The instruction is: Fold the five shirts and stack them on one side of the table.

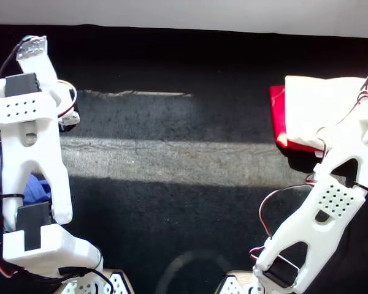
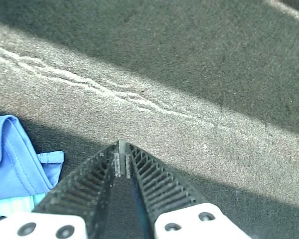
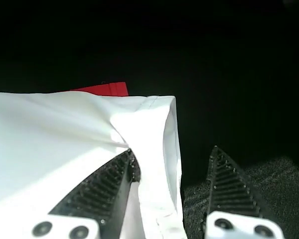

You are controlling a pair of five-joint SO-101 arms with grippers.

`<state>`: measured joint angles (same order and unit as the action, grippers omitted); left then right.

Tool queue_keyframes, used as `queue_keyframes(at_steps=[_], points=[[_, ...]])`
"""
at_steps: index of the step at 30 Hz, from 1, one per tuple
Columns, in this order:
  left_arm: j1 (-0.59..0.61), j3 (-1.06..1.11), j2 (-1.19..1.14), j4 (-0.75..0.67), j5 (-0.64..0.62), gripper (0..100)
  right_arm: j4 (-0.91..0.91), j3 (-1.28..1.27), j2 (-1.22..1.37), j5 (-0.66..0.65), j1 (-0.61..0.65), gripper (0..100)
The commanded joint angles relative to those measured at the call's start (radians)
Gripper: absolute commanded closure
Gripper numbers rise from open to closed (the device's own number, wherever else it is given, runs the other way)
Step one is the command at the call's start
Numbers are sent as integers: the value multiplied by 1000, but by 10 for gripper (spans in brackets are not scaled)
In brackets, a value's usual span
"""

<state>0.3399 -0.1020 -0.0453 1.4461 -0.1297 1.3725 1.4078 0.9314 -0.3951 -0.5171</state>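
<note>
Left hand [image 2: 121, 158]: we are logging its jaws pressed together, tips meeting, gripping nothing, hanging over the dark cloth of the desk [image 2: 199, 74]. A crumpled blue shirt [image 2: 12, 154] is lying just beside it at the desk's left edge, with a bit of pale green fabric [image 2: 12, 205] showing next to it.

Right hand [image 3: 172, 162]: it is standing wide, one finger over the white shirt [image 3: 50, 144] and the other out over the desk, so the shirt's hemmed edge is sitting between the jaws. The folded white shirt is lying on a red shirt [image 1: 277, 116] at the desk's far right, red peeking out toward the desk's centre.
</note>
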Motion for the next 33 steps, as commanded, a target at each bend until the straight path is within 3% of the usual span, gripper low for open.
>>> queue_keyframes(at_steps=[1,10,18,28,33], points=[[19,-4,48,-5,2,991,-18,24,-10,15,5,785],[21,-4,50,-5,2,991,5,-15,105,28,16,785],[19,-4,50,-5,2,991,5,-8,226,224,13,782],[19,-4,50,-5,2,991,131,355,119,227,16,782],[33,-5,51,-5,2,991,278,335,51,226,21,784]])
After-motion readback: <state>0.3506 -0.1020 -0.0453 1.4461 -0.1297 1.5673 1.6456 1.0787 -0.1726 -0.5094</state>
